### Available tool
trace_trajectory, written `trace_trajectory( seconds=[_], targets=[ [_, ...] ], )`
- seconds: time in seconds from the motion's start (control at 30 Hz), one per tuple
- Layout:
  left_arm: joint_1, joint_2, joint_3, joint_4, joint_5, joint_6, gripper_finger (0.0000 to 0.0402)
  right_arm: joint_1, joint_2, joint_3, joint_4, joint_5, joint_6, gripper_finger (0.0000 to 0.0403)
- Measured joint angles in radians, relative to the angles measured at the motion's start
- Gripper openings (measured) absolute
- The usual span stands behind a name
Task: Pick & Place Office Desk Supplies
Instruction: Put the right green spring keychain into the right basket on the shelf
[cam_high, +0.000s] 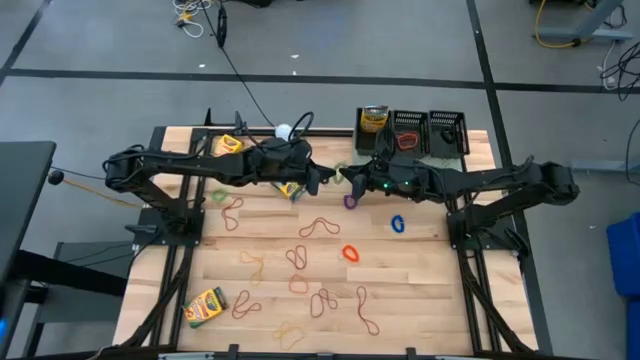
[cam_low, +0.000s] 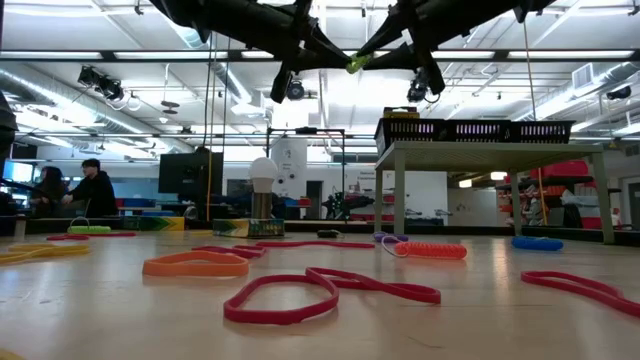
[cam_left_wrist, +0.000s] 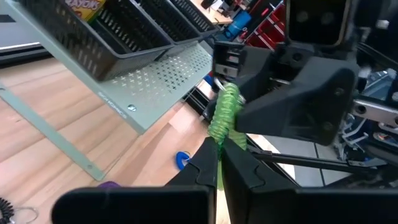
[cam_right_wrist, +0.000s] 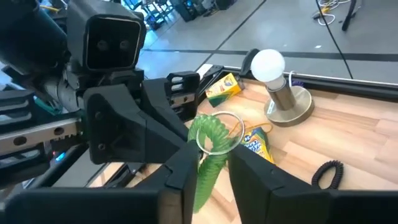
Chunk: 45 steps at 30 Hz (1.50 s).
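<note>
- Closest to the front edge, a red rubber-band loop (cam_low: 280, 298) and an orange one (cam_low: 195, 264) lie flat on the worktop (cam_high: 420, 290). A yellow-and-green crayon box (cam_high: 205, 307) sits at the front left corner.
- Further in, more thin loops are scattered across the middle, with a blue coil (cam_high: 398, 224) and a purple coil (cam_high: 350, 201) just short of the arms.
- Above mid-worktop, I have both arms meeting nose to nose, well clear of the wood, with a green spiral coil band (cam_left_wrist: 225, 115) strung between them.
- Jaws of the left gripper (cam_left_wrist: 219, 146) are pinched closed on one end of that coil.
- Jaws of the right gripper (cam_right_wrist: 214, 155) stand apart with the coil's other end hanging between them; I see a gap at one finger, so I would not call it a grip.
- I judge the coil light, soft and springy: it will stretch and flop, and could snap back if one side lets go under tension. I'd pinch across several turns near the end, not a single strand.
- Farthest back, the black mesh baskets (cam_high: 410, 130) sit on the pale green riser (cam_left_wrist: 161, 74), one holding a crayon box. The white ball lamp (cam_right_wrist: 268, 64) stands to their left.
</note>
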Motion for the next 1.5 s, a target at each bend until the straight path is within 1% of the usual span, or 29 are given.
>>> trace_trajectory(
  seconds=[0.13, 0.27, 0.4, 0.5, 0.63, 0.7, 0.77, 0.83, 0.9, 0.97, 1.03, 1.1, 1.17, 1.3, 1.37, 1.5],
  targets=[
    [0.000, 0.000, 0.000, 0.001, 0.005, 0.007, 0.0013, -0.008, 0.000, 0.000, 0.000, -0.042, -0.010, 0.0059],
    [0.000, 0.000, 0.000, 0.001, 0.007, 0.026, 0.0029, -0.008, -0.002, 0.000, 0.007, -0.052, -0.038, 0.0025],
    [0.002, -0.014, 0.000, -0.007, 0.030, 0.075, 0.0060, -0.007, -0.025, 0.000, 0.003, -0.054, -0.074, 0.0019],
    [0.011, -0.056, 0.000, -0.067, 0.031, 0.115, 0.0088, -0.014, -0.073, 0.000, -0.030, -0.055, -0.098, 0.0022],
    [0.036, -0.124, 0.000, -0.198, 0.010, 0.169, 0.0119, -0.040, -0.184, 0.000, -0.162, -0.042, -0.123, 0.0020],
    [0.046, -0.156, 0.000, -0.264, -0.010, 0.232, 0.0127, -0.059, -0.249, 0.004, -0.251, -0.026, -0.137, 0.0020],
    [0.049, -0.172, 0.000, -0.323, -0.025, 0.312, 0.0127, -0.085, -0.310, 0.038, -0.403, 0.005, -0.152, 0.0020],
    [0.046, -0.175, -0.004, -0.363, -0.024, 0.373, 0.0121, -0.120, -0.352, 0.104, -0.591, 0.057, -0.166, 0.0020],
    [0.046, -0.175, -0.023, -0.352, -0.009, 0.397, 0.0108, -0.164, -0.373, 0.187, -0.793, 0.119, -0.170, 0.0020],
    [0.046, -0.175, -0.064, -0.290, 0.017, 0.397, 0.0091, -0.222, -0.375, 0.273, -0.979, 0.185, -0.165, 0.0020],
    [0.046, -0.175, -0.116, -0.207, 0.042, 0.387, 0.0072, -0.296, -0.369, 0.336, -1.120, 0.236, -0.144, 0.0020],
    [0.047, -0.174, -0.168, -0.104, 0.070, 0.368, 0.0053, -0.384, -0.359, 0.365, -1.209, 0.251, -0.120, 0.0020],
    [0.046, -0.174, -0.218, -0.011, 0.098, 0.343, 0.0036, -0.484, -0.344, 0.364, -1.250, 0.238, -0.100, 0.0020],
    [0.046, -0.174, -0.291, 0.095, 0.118, 0.296, 0.0008, -0.663, -0.294, 0.317, -1.210, 0.126, -0.116, 0.0020],
    [0.046, -0.174, -0.309, 0.114, 0.118, 0.270, 0.0006, -0.732, -0.261, 0.293, -1.183, 0.076, -0.138, 0.0020],
    [0.040, -0.174, -0.314, 0.111, 0.131, 0.249, 0.0012, -0.836, -0.187, 0.263, -1.171, 0.024, -0.146, 0.0020]
  ],
)
